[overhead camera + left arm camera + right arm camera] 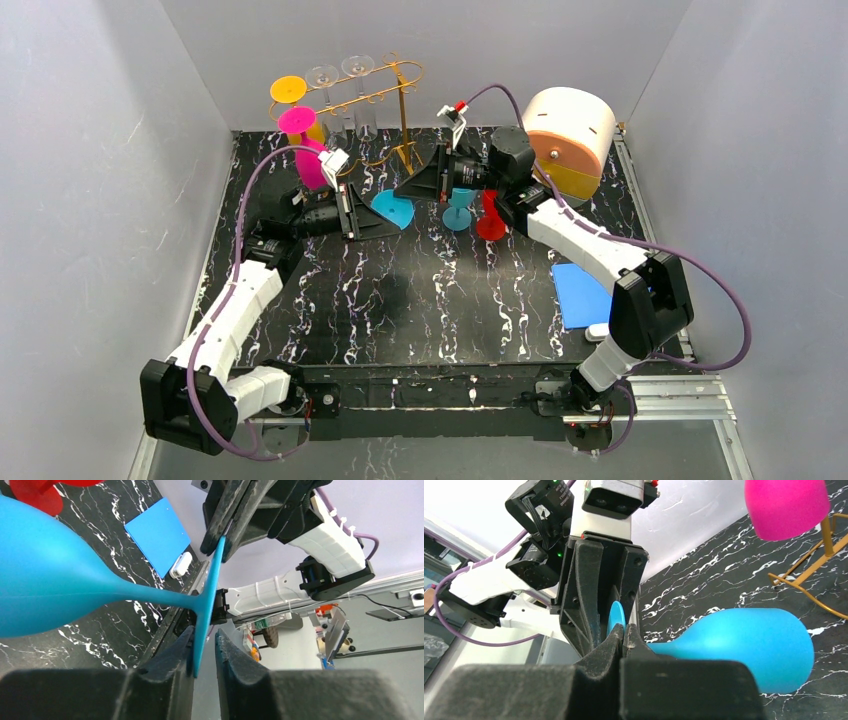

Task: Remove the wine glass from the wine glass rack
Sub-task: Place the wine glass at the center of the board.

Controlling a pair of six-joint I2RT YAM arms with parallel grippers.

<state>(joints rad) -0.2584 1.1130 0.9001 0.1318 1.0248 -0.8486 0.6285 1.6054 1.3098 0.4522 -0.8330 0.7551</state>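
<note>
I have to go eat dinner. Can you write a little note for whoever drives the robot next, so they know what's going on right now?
Grippers: the left gripper is open, with its jaws on either side of the foot of the blue wine glass and a gap on one side. The right gripper is shut on the opposite edge of that foot.
Things: the blue wine glass is held upside down over the table, away from the wine glass rack. A pink glass, a yellow glass and clear glasses hang on the rack.
Done: the blue wine glass is off.
Left: probably finish the hand-over, then set it down.
</note>
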